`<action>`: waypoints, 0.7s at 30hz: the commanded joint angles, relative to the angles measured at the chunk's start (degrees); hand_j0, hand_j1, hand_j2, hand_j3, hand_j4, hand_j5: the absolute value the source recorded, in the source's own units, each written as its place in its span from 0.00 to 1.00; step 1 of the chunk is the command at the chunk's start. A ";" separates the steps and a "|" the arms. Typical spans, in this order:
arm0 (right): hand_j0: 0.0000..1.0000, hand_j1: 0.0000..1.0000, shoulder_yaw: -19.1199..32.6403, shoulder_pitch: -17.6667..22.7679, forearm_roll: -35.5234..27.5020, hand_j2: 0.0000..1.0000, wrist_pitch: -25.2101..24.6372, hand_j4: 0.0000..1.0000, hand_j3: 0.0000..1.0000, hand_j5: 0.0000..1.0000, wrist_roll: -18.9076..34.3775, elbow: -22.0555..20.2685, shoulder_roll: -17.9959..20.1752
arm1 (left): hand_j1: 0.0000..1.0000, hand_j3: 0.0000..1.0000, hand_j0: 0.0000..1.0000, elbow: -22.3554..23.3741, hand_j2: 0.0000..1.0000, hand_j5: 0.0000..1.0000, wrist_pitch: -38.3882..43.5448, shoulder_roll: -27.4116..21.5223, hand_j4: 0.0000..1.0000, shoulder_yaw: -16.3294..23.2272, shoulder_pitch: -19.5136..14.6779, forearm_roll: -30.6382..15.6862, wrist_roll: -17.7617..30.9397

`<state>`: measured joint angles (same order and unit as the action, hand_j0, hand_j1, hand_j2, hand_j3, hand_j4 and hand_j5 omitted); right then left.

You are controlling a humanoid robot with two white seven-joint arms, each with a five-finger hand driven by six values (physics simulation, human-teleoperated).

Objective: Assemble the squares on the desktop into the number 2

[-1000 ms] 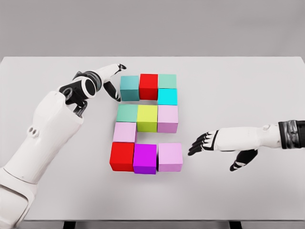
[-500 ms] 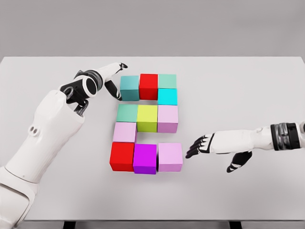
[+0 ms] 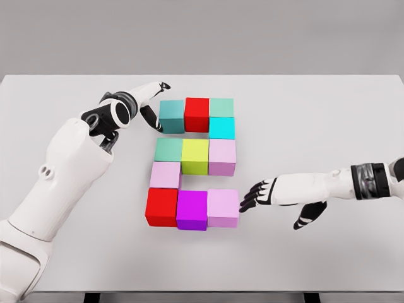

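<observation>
— So, which step is in hand?

— Squaring up the figure, I'd judge. The blocks sit in the middle of the counter (image 3: 353, 126), nearer its far edge than the near one, and already read as a 2: teal (image 3: 172, 116), red (image 3: 197, 113) and pale green (image 3: 221, 106) across the top, cyan (image 3: 221, 128) under the green one, a middle row, one pink block (image 3: 165, 175) at the lower left, and a bottom row.

— And the right robot hand (image 3: 265, 194)?

— Fingers spread and holding nothing. Its fingertips (image 3: 243, 201) touch the right face of the bottom pink block (image 3: 223, 207), which ends the bottom row beside the magenta block (image 3: 192, 210) and the lower red one (image 3: 161, 207).

— The left robot hand (image 3: 144, 101)?

— Open too, fingers stretched toward the far edge, just beside the teal block. Whether it touches I cannot tell.

— What does the next move call for?

— Drawing the right hand away, as the bottom row is already closed flush. Pressing further would likely slide the whole row out from under the pink block above.

— Anything else loose?

— The middle row's yellow block (image 3: 195, 156) sits in line with its neighbours.
</observation>
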<state>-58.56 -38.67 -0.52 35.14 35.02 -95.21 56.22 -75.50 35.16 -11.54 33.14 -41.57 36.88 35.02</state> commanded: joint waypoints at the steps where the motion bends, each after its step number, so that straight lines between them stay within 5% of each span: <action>1: 1.00 1.00 0.03 -0.09 -0.45 1.00 -0.14 1.00 1.00 1.00 -0.02 0.02 -0.05 | 0.99 0.99 0.99 0.00 0.99 0.99 -0.16 -0.06 0.99 -0.01 0.00 0.21 -0.02; 7: 1.00 1.00 0.47 -0.97 -0.45 1.00 -0.14 1.00 1.00 1.00 -0.02 0.90 1.26 | 0.99 0.99 0.99 -0.09 0.99 0.99 -0.16 0.38 0.99 -0.01 -0.09 0.30 -0.02; 9: 1.00 1.00 2.13 -2.90 -1.50 1.00 -0.14 1.00 1.00 1.00 -0.02 3.01 6.09 | 0.99 0.99 0.99 -0.09 0.99 0.99 -0.16 0.38 0.99 -0.10 -0.18 0.30 -0.02; 13: 1.00 1.00 9.17 -2.81 -14.86 1.00 -0.14 1.00 1.00 1.00 -0.02 2.93 10.32 | 0.99 0.99 0.99 0.00 0.99 0.99 -0.16 0.38 0.99 -0.10 -0.35 0.30 -0.02; 21: 1.00 1.00 9.52 -2.72 -14.86 1.00 -0.14 1.00 1.00 1.00 -0.02 2.57 11.19 | 0.99 0.99 0.99 0.00 0.99 0.99 -0.16 0.38 0.99 -0.01 -0.53 0.82 -0.02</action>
<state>-49.28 -41.31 -14.61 35.15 35.02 -92.63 66.98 -75.49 35.16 -11.14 33.13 -42.10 37.37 35.02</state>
